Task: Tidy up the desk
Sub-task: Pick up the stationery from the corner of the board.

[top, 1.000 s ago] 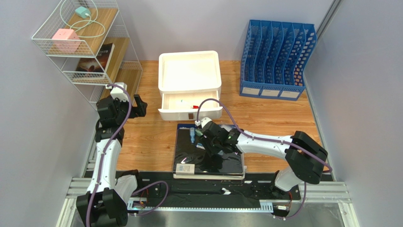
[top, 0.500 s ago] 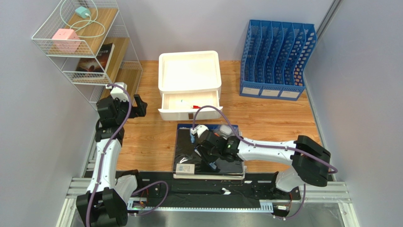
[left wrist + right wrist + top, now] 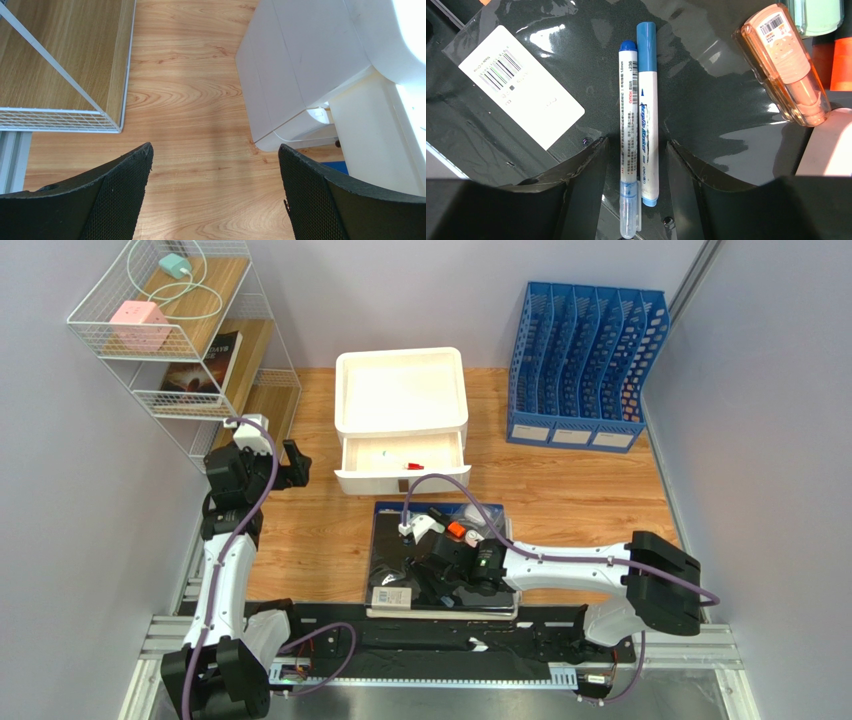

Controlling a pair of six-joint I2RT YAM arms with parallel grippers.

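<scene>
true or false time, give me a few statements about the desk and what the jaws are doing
The white drawer unit has its drawer open. True.
The right jaws straddle two pens lying side by side. True.
The blue file rack lies tipped over on the desk. False: it stands upright.
The left jaws hold a pen. False: they are open and empty.
The orange correction tape lies between the right jaws. False: it lies off to one side.

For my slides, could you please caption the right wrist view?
Right gripper straddling two blue pens lying side by side on a glossy black cover.
</scene>
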